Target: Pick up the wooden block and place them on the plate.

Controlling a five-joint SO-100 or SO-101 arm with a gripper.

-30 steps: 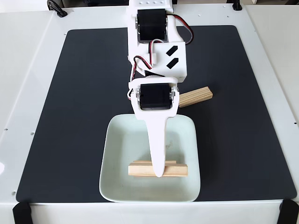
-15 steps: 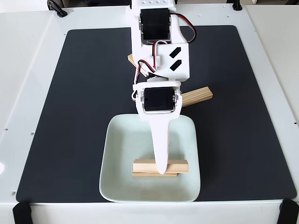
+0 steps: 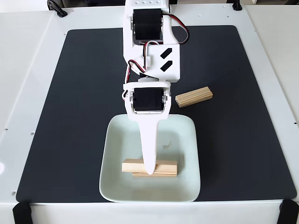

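Observation:
The pale green plate (image 3: pixel 110 154) sits at the front edge of the black mat. My gripper (image 3: pixel 149 171) reaches down over its front half; its long white finger (image 3: pixel 150 144) crosses a wooden block (image 3: pixel 133 165) that is held crosswise. That block hangs in the air above a second wooden block (image 3: pixel 167 174) lying flat on the plate. The gripper looks shut on the upper block, though its other finger is hidden beneath. A third wooden block (image 3: pixel 194 97) lies on the mat, behind the plate's right corner.
The black mat (image 3: pixel 70 116) covers most of the white table (image 3: pixel 28 70). The arm's body (image 3: pixel 149 51) stands over the middle of the mat. Black clamps (image 3: pixel 21 212) sit at the table's front corners.
The gripper has swung left over the plate, and the upper block has shifted left with it. The lower block and the block on the mat have stayed put.

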